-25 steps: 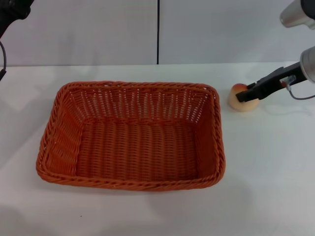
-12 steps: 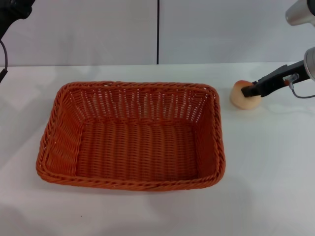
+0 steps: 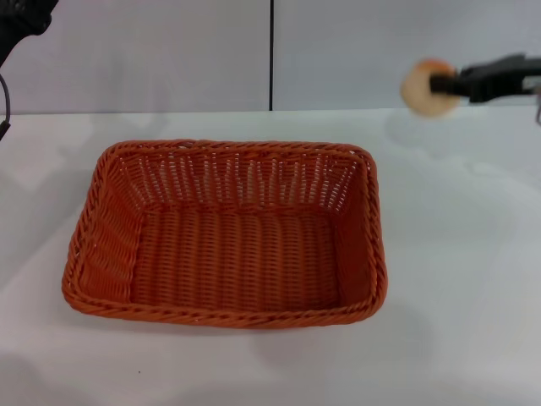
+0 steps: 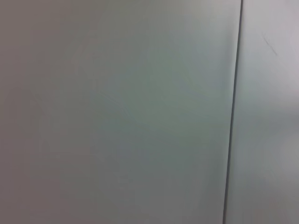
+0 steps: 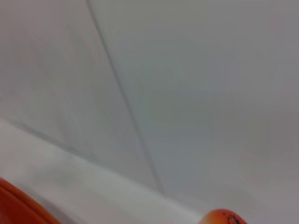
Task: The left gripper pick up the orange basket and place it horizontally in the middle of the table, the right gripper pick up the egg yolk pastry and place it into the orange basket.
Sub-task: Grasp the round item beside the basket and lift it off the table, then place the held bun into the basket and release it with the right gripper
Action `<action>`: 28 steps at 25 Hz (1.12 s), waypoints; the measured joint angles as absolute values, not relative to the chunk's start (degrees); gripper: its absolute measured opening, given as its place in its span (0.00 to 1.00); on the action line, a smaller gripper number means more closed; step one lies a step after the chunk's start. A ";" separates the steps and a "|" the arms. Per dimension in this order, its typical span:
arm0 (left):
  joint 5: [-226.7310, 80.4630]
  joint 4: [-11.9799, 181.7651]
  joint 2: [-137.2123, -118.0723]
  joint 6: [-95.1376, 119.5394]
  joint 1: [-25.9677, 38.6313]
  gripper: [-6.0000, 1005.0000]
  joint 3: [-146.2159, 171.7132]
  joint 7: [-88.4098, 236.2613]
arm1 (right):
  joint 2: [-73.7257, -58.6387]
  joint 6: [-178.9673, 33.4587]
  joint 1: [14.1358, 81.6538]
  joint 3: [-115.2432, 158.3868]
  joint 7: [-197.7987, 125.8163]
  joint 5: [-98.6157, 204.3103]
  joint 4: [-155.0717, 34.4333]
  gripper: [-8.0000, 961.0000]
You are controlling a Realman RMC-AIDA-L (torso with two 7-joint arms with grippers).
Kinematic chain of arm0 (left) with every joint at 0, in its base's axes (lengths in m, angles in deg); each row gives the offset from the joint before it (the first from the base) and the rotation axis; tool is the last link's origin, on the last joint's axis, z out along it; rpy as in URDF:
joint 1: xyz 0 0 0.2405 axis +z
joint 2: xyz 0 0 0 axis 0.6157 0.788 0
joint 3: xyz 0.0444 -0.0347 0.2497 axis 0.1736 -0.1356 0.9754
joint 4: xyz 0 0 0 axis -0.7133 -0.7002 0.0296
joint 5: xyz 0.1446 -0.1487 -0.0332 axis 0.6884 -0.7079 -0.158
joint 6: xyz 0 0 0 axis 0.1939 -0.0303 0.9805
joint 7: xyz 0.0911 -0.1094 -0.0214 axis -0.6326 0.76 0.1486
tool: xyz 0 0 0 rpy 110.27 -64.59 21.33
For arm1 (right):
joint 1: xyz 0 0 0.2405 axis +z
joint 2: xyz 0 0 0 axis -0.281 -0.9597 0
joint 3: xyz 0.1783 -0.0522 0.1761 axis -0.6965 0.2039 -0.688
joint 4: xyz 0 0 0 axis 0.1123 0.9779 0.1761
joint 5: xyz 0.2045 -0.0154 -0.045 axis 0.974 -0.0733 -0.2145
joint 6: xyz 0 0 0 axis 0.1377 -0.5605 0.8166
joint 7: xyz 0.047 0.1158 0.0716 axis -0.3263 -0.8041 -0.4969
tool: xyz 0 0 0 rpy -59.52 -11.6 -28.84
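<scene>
Pastry aloft, right of the basket
The right pincer (image 3: pixel 444 84) clamps the small round cream-beige egg yolk pastry (image 3: pixel 420 86) edge-on; a jolt could drop it short of the large orange woven basket (image 3: pixel 226 233).

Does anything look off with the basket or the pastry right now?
Nothing stands out. The large orange woven basket sits flat and level mid-table, empty and intact. The small round cream pastry with a browned top is held whole in the right gripper, in the air beyond the basket's far right corner. The left gripper's fingers are out of view.
</scene>
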State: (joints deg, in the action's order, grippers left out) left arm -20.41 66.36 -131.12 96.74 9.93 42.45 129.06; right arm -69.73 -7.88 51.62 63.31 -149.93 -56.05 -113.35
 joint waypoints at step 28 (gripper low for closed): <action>-20.52 66.45 -131.07 96.42 10.01 0.60 42.34 129.06 | -69.79 16.42 55.45 66.39 -133.55 -32.10 -107.16 0.13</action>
